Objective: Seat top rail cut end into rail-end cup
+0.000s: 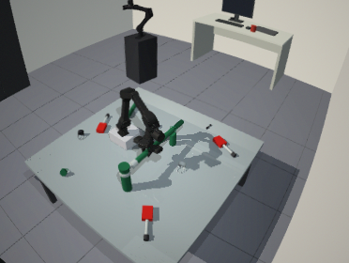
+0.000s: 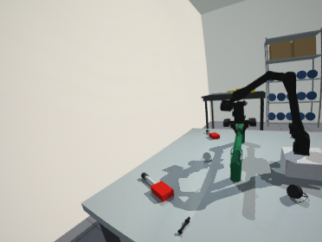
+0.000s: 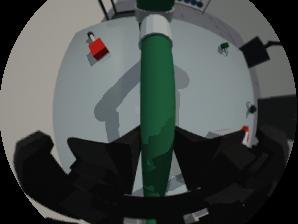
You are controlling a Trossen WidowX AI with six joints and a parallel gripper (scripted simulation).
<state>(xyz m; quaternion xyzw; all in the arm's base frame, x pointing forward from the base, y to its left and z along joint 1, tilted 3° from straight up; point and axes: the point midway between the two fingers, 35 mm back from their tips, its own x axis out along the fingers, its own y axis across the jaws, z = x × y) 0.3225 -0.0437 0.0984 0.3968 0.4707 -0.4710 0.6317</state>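
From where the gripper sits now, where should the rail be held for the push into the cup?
Keep the mid-span hold: the gripper is shut across the round green rail from above. The rail points at the post, so pushing along it looks workable.

- The rail ran across the middle of the table, above its top, one end at the big post.
- The gripper was clamped round the rail partway along.
- A shorter post stood under the rail's far part.
- The arm's base block sat just behind the rail.
- A red-headed tool lay near the front edge, before the big post.
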